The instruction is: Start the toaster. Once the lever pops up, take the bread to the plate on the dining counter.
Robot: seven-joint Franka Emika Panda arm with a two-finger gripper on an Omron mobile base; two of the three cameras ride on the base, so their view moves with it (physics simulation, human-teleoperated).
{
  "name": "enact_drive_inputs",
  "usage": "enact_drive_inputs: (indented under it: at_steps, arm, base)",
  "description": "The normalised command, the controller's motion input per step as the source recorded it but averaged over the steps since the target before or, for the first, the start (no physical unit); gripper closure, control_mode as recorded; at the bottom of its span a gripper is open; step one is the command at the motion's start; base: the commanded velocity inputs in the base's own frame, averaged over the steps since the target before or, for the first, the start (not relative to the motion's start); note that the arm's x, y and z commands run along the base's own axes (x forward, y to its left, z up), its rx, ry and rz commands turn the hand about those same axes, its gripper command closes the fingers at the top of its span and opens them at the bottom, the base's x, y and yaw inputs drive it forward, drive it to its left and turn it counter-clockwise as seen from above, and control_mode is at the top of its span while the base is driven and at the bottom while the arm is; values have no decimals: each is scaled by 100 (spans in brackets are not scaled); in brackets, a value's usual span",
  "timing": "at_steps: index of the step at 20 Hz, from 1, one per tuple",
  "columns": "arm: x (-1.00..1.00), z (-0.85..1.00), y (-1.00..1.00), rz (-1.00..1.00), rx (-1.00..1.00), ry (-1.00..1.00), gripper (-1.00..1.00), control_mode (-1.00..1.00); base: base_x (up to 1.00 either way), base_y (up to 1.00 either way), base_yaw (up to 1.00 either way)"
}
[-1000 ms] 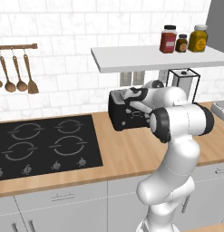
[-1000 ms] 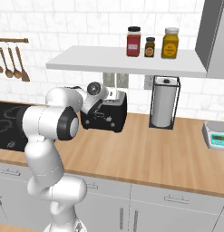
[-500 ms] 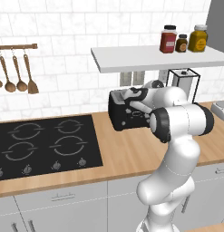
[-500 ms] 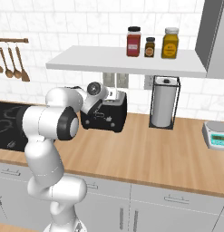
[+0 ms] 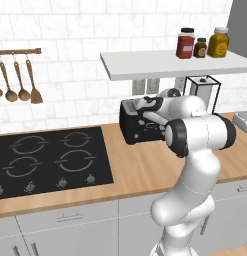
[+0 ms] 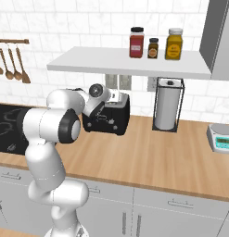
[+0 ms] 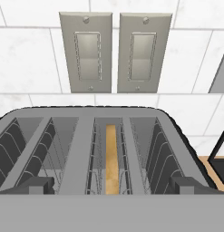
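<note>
The black toaster [image 5: 140, 127] stands on the wooden surface [image 5: 140, 170] against the tiled wall, under the white shelf [image 5: 175, 64], between the black hob [image 5: 50, 160] and the paper-towel holder [image 6: 168, 105]. The arm bends over it, and the hand [image 7: 111, 186] hangs just above the toaster's silvery top, looking down into the slots. In the hand view the two dark fingertips [image 7: 34, 186] stand well apart, one near each end of the toaster [image 7: 86, 149], with nothing between them; the hand holds nothing. The bread [image 7: 111, 158] sits upright in the slot right of the middle, seen edge-on as a thin tan strip low between the wire guides. The slot to its left shows just bare wire guides. Two grey light-switch plates [image 7: 115, 52] are on the wall behind the toaster. Three jars [image 6: 153, 44] stand on the shelf, wooden spoons [image 5: 17, 80] hang from a rail at the left, and a small kitchen scale [image 6: 221, 138] sits at the right end of the surface.
</note>
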Motion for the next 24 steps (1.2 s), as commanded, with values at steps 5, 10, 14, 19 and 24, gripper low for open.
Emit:
enact_drive_inputs:
  at_steps: [5, 10, 14, 19, 24]
  arm:
    - [0, 0, 0, 0, 0, 0, -100, -100]
    - [0, 0, 0, 0, 0, 0, -100, -100]
    - [0, 0, 0, 0, 0, 0, -100, -100]
    - [0, 0, 0, 0, 0, 0, -100, -100]
    - [0, 0, 0, 0, 0, 0, -100, -100]
  base:
    - [0, 0, 0]
    - [0, 0, 0]
    - [0, 0, 0]
    - [0, 0, 0]
    - [0, 0, 0]
